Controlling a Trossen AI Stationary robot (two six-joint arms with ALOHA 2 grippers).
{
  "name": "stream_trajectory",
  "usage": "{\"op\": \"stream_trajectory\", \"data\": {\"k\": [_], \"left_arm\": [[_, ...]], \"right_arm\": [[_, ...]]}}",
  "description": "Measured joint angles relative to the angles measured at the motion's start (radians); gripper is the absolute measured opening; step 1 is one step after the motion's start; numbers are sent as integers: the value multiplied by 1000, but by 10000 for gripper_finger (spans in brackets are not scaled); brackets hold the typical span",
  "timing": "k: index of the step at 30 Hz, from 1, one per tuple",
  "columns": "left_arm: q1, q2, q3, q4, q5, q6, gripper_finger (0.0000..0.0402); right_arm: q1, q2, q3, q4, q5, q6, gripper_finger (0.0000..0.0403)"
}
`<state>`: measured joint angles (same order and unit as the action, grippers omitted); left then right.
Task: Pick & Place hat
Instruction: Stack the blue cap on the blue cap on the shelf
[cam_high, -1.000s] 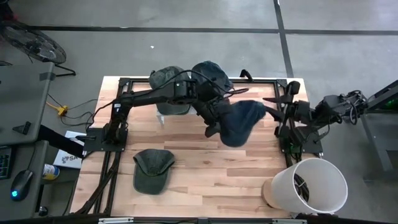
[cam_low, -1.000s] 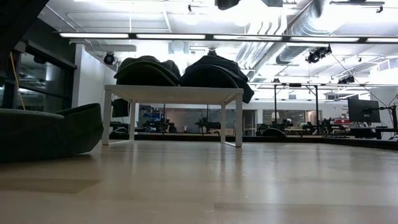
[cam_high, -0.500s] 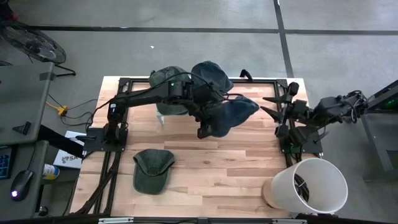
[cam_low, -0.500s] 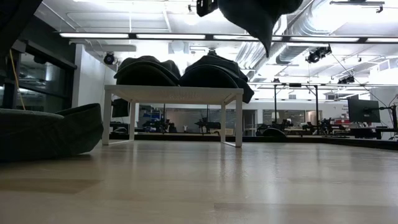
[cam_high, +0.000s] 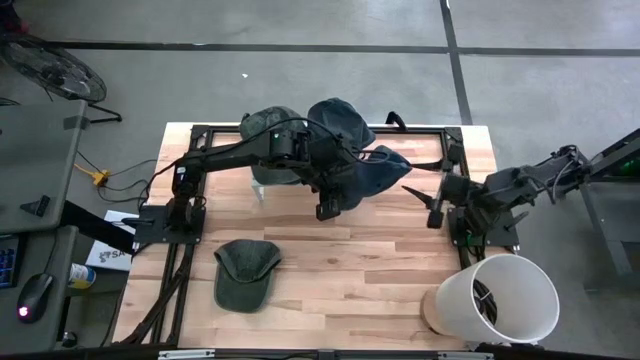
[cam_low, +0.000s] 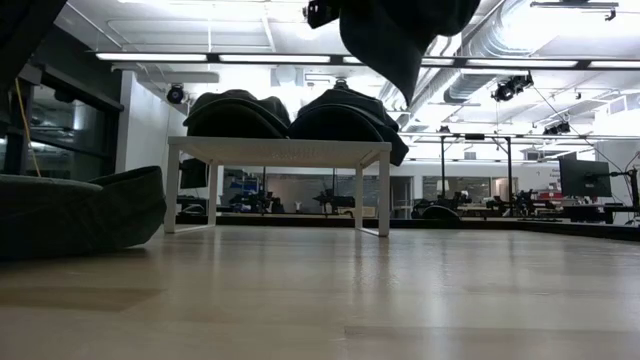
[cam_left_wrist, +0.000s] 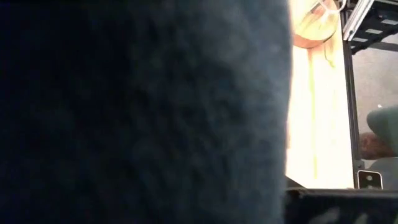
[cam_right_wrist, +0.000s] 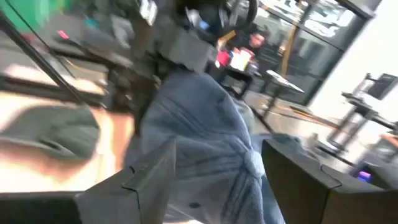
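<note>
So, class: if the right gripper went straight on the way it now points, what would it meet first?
Most likely the blue hat that the left gripper holds up over the table. The right gripper is open and points at it in both views, though depth is hard to judge.

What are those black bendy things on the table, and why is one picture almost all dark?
They are two robot arms. One camera looks down from above, one sits low on the wooden table, and one rides on each arm's wrist. The left hand holds a dark blue cloth cap up in the air. That cap hangs right before the left wrist camera, so its picture is dark. The right hand is open and reaching toward the cap. A green cap lies flat on the table, two more caps sit on a small white stand, and a white bucket waits at a corner.
</note>
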<state>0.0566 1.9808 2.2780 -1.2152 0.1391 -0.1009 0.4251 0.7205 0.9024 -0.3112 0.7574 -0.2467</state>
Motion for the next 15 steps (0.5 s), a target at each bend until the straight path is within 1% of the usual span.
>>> {"op": "stream_trajectory", "data": {"k": [3,9,11,15], "left_arm": [[0,0,0,0,0,0,5],[0,0,0,-2,4,0,5],[0,0,0,-8,4,0,5],[-1,0,0,-23,8,-1,5]], "right_arm": [[-3,27,0,-2,55,-30,233],[-64,68,0,-1,57,-42,234],[-92,74,0,0,46,-43,234],[-147,86,0,0,-17,-42,234]]}}
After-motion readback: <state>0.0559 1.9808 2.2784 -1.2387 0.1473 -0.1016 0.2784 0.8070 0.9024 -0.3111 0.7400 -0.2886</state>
